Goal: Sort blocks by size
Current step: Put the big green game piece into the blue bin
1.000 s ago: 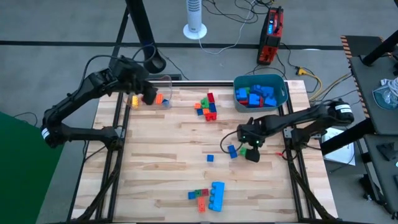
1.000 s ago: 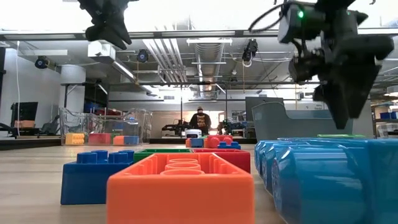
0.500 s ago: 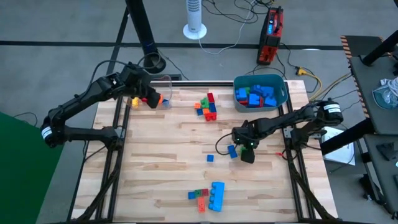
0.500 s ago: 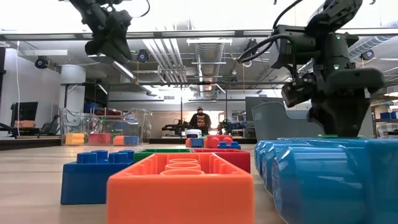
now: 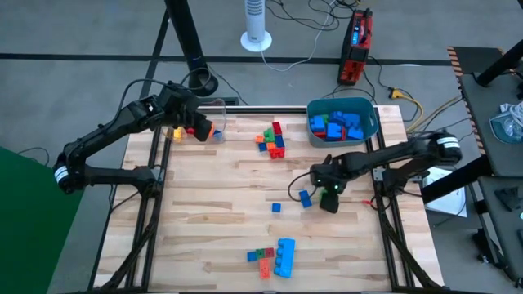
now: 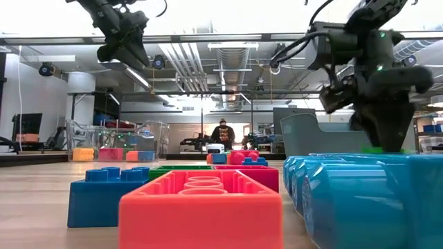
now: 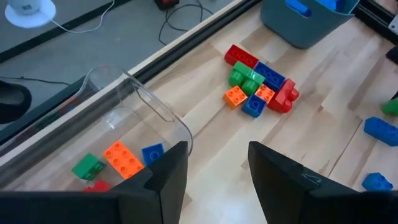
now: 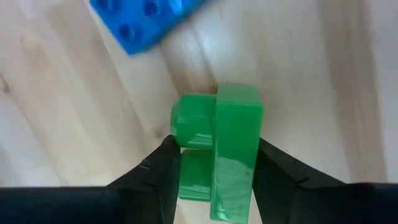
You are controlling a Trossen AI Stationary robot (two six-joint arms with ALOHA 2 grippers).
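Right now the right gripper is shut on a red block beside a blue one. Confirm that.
Not quite: the block in the right gripper is green, not red, as the right wrist view shows. The blue block does lie beside it.

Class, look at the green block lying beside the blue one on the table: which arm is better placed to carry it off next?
The right. Its gripper already has its fingers closed on the green block, while the left gripper hangs open over the clear box.

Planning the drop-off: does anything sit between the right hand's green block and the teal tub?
Nothing visible does. The right hand is shut on the green block, and bare table runs from it to the teal tub. The blue block lies beside it, away from that path.
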